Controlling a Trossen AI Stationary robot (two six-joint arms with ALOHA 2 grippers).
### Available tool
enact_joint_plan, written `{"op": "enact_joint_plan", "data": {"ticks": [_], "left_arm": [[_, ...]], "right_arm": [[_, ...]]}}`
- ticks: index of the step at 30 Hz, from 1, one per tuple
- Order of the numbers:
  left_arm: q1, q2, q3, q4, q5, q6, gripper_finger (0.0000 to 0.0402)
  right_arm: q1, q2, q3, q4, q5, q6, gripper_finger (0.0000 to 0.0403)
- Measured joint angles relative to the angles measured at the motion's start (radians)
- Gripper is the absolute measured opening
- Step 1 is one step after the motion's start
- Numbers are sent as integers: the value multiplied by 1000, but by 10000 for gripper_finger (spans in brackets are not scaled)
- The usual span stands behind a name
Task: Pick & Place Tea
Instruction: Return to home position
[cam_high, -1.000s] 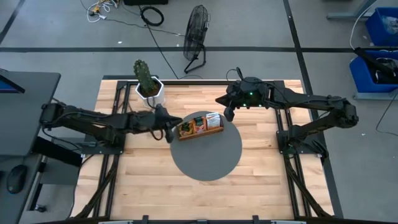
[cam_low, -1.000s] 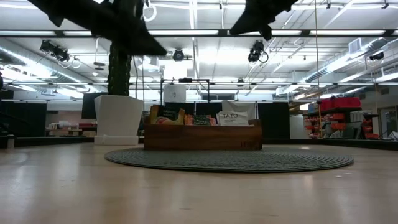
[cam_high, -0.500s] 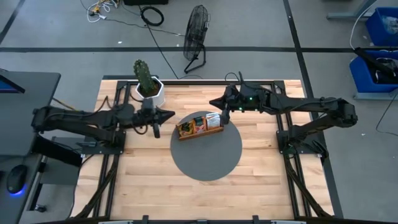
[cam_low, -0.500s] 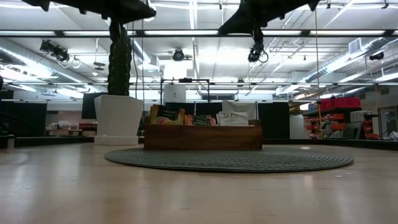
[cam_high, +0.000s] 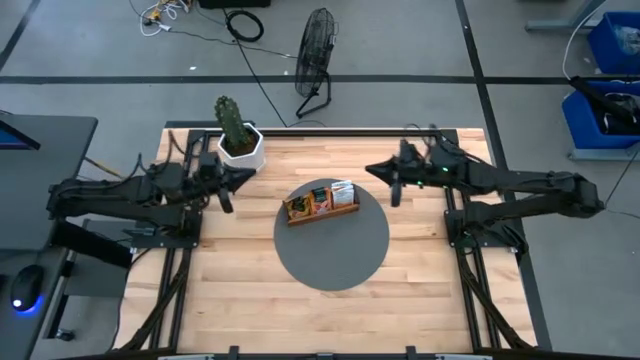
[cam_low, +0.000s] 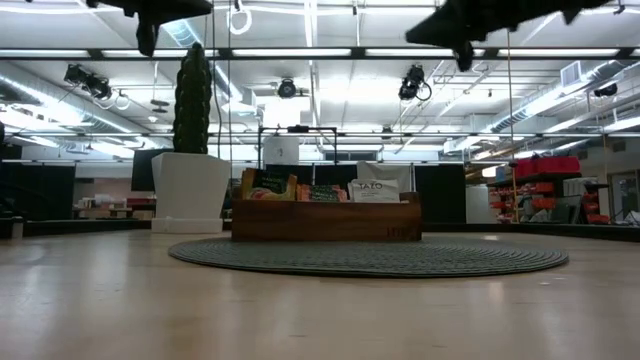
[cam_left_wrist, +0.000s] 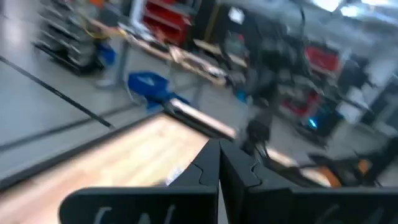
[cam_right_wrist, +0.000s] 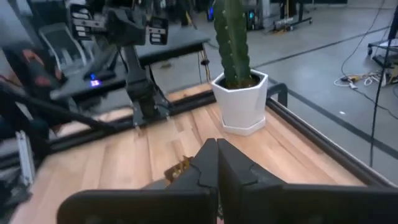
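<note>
Tea, orange, green and white paper sachets: standing in brown wooden slotted tray on grey round mat | left gripper, right gripper: fingers pressed together, empty | risk: left arm homing clips neighbouring white-potted cactus.

In the low view, at the centre of the frame, the white tea sachet at the right end of the wooden tray bears the brand word "TAZO" in dark capitals near its top edge; the smaller lines beneath it are too fine to read. The darker sachets to its left carry print that cannot be made out. A small mark at the lower right of the tray's front is likewise illegible.
</note>
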Motion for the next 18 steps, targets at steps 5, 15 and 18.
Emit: {"op": "enact_joint_plan", "data": {"ticks": [5, 15, 18], "left_arm": [[0, -64, 0, -108, -103, 76, 4], [-18, -84, 0, -197, -130, 86, 2], [-29, -86, -14, -198, -130, 96, 2]], "right_arm": [[0, -198, -167, 33, 75, 39, 0], [27, -377, -377, -50, 61, 55, 0], [49, -407, -464, 82, 61, 41, 0]]}}
